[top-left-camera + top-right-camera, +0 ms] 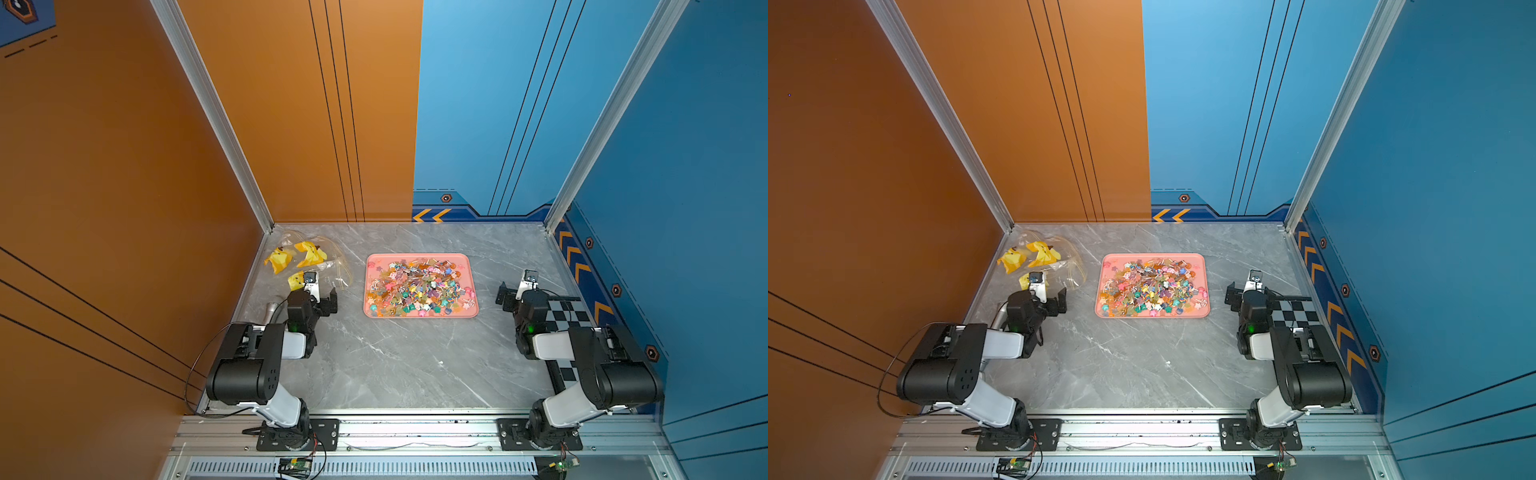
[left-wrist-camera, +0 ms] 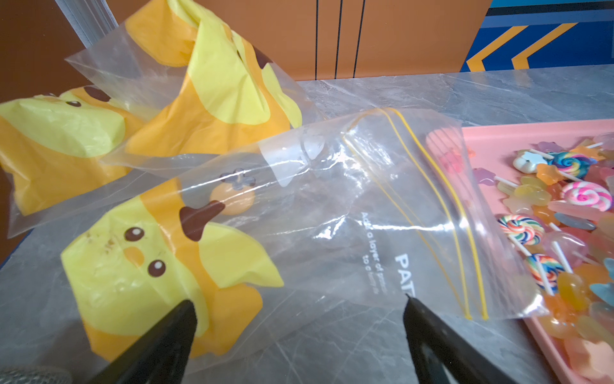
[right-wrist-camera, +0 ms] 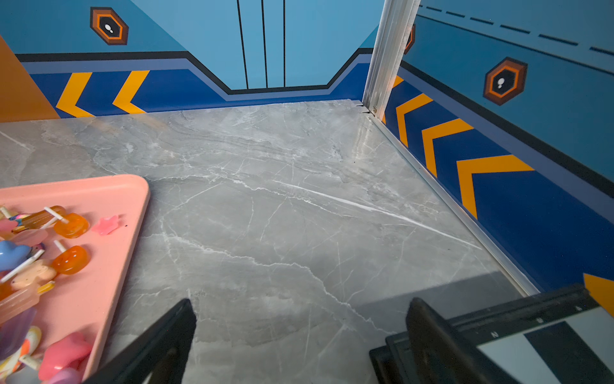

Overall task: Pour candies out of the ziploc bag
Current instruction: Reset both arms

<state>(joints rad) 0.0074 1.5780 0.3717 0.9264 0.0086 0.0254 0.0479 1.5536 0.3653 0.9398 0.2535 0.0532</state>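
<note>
Multicoloured candies (image 1: pixel 419 286), stars and white-stick lollipops, are lying heaped in the pink rectangular plastic tray (image 1: pixel 376 262) at the centre of the grey marble table (image 1: pixel 395 365). The clear ziploc bag (image 2: pixel 382 212) with yellow zip lines is lying slack at the tray's ten o'clock, among yellow printed pouches (image 2: pixel 212 83). At nine o'clock the left gripper (image 2: pixel 299 302) is standing spread wide by the bag, grasping nothing. At three o'clock the right gripper (image 3: pixel 300 303) is likewise hanging released.

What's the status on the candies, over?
Left gripper and right gripper open, empty. Candies heaped in pink tray. Ziploc bag beside it, one orange candy seemingly inside.
</note>
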